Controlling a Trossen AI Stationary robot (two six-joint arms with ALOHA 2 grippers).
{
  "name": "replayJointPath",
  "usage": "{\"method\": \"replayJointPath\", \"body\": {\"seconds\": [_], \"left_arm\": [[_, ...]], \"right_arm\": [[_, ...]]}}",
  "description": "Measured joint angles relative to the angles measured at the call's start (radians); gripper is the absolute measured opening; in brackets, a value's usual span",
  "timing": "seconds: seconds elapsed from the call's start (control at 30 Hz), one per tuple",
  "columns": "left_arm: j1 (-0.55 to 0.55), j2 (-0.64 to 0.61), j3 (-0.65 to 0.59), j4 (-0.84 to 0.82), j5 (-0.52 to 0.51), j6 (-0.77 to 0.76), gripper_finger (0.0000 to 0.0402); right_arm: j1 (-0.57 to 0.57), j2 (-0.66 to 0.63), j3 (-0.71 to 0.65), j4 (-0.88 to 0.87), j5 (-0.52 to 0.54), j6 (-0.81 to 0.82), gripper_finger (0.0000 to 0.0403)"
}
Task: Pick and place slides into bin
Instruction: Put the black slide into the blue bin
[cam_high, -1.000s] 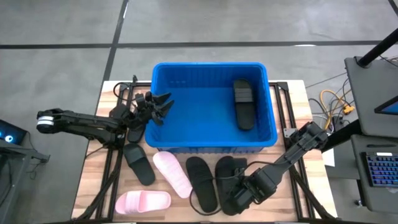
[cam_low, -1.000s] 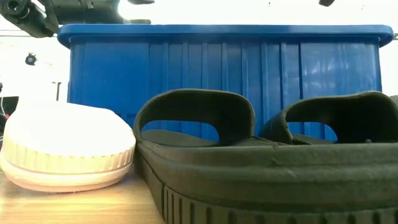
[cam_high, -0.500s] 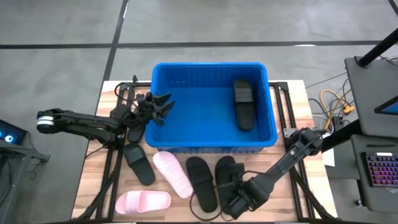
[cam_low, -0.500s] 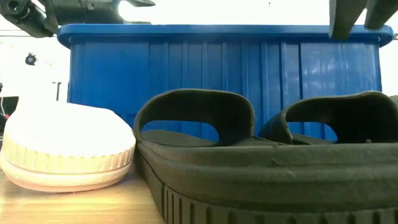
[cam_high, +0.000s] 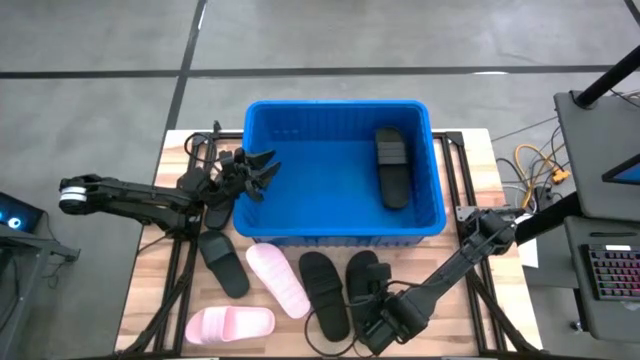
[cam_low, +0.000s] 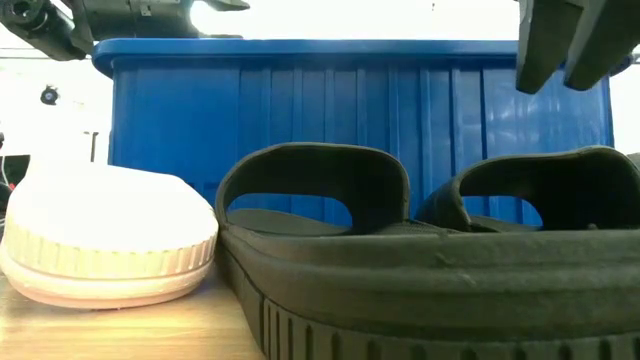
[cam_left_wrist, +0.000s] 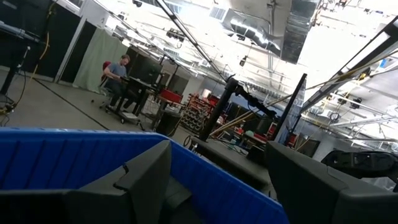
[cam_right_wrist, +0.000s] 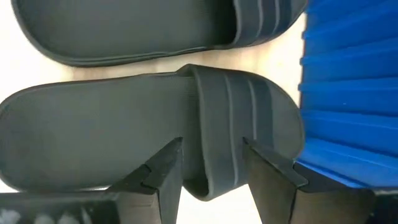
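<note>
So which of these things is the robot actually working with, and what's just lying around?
Part of the job:
blue bin
black slide in the bin
black slides and pink slides on the table
right gripper, open over a black slide

Lying about:
yellow cables
keyboard

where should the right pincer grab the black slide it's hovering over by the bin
Probably the strap of the black slide. It arches over the sole, so open fingers can come down from above, one on each side of the band. The right pincer is open and lined up astride it, beside the blue bin.
</note>
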Motion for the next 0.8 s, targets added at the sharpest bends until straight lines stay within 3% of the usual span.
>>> {"method": "replayJointPath", "body": {"seconds": [0.57, 0.8], "left_arm": [[0.001, 0.000, 0.000, 0.000, 0.000, 0.001, 0.0246], [0.001, 0.000, 0.000, -0.001, 0.001, 0.001, 0.0246]], "right_arm": [[0.007, 0.000, -0.093, 0.104, -0.009, -0.005, 0.0150], [0.006, 0.000, -0.122, 0.128, 0.060, 0.015, 0.0150]]}}
